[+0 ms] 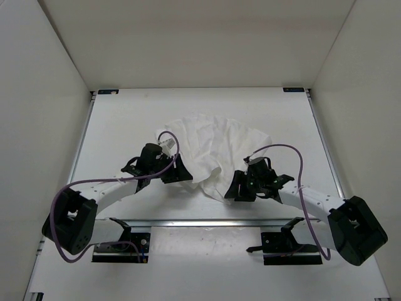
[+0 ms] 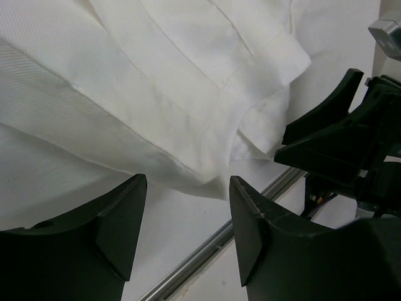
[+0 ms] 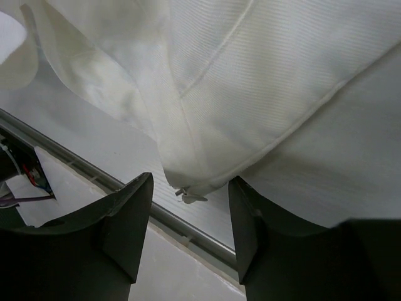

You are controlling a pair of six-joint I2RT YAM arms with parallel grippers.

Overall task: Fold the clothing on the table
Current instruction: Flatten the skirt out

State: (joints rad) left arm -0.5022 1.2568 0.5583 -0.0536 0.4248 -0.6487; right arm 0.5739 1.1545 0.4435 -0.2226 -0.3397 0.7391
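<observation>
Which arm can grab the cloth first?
Probably the right gripper: a corner of the clothing lies between its open fingers. The left gripper, open too, sits just short of the edge.

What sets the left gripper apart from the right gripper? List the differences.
The left gripper sits at the left edge of the clothing; the right gripper sits by its near tip. Ahead of the left gripper lies a layered folded hem; at the right gripper's gap, a small tab hangs from the cloth's corner. Shared: both stand open, and neither pinches the cloth.
</observation>
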